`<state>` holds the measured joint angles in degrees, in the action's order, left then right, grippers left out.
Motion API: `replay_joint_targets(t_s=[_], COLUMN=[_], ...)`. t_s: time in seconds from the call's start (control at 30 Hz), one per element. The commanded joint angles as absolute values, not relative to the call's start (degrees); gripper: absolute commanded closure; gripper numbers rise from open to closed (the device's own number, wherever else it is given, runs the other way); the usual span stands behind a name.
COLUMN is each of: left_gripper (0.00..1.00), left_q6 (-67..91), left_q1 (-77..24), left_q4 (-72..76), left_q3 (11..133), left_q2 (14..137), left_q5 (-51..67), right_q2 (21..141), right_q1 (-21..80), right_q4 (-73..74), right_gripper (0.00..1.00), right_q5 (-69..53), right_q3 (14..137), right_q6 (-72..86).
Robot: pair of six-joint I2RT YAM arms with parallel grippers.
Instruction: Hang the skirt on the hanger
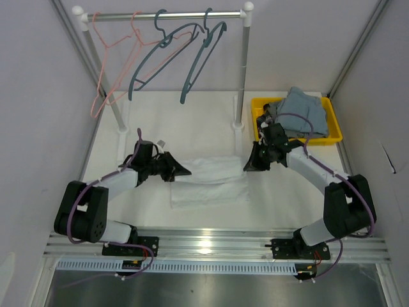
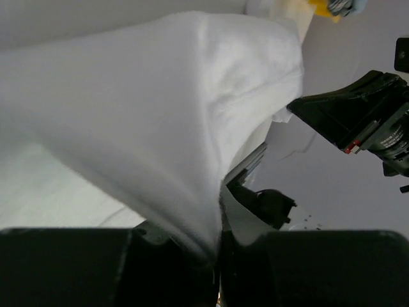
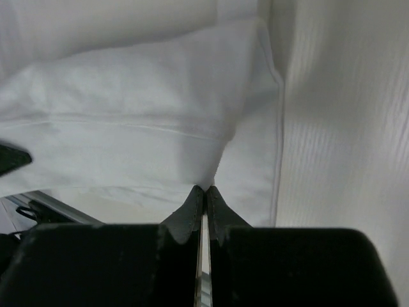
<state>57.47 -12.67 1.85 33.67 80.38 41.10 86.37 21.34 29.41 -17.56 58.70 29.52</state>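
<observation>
A white skirt (image 1: 211,180) lies on the table between my two arms. My left gripper (image 1: 181,170) is shut on its left top corner; in the left wrist view the cloth (image 2: 160,115) rises in a peak from the closed jaws. My right gripper (image 1: 250,165) is shut on the right top corner; in the right wrist view the fold of the skirt (image 3: 140,128) is pinched at the fingertips (image 3: 192,203). Four hangers hang on the rail (image 1: 169,16) at the back: two pink ones (image 1: 108,57) and two grey-blue ones (image 1: 160,54) (image 1: 201,54).
A yellow bin (image 1: 333,128) holding grey-blue clothes (image 1: 300,112) stands at the back right, just behind my right arm. The rail's white posts (image 1: 241,70) stand on the table behind the skirt. Grey walls close in both sides.
</observation>
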Motion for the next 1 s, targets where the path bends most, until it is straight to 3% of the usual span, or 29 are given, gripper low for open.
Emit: replay_joint_targets(t_s=[0.0,0.27,0.37,0.43,0.5,0.67,0.97], left_gripper=[0.77,0.73,0.66,0.54,0.44,0.34,0.31], left_q6=[50.54,47.38,46.24,45.36,43.34,37.46,28.83], left_q1=[-11.95,-11.95,-11.95,-11.95,-12.04,-11.95,-12.04], left_q4=[-4.46,-4.83,-5.53,-6.67,-10.27,-21.33,-34.44], left_q3=[30.16,26.72,26.81,27.07,28.64,32.95,41.83], left_q2=[77.96,79.36,79.63,78.05,74.73,67.42,51.69], left_q5=[40.44,39.03,38.59,37.45,35.78,27.53,19.87], right_q2=[80.43,79.80,81.73,81.57,80.95,78.05,73.04], right_q1=[21.71,21.09,21.27,21.45,21.71,22.67,22.68], right_q4=[25.85,23.82,24.78,24.96,25.66,28.99,35.15], right_gripper=[1.00,1.00,0.97,0.88,0.72,0.46,0.37], right_q5=[-18.55,-16.26,-15.13,-14.68,-14.06,-12.31,-9.41], right_q3=[49.96,43.24,44.47,44.74,44.82,46.92,53.26], right_q6=[31.29,30.68,29.89,29.45,29.18,28.48,27.07])
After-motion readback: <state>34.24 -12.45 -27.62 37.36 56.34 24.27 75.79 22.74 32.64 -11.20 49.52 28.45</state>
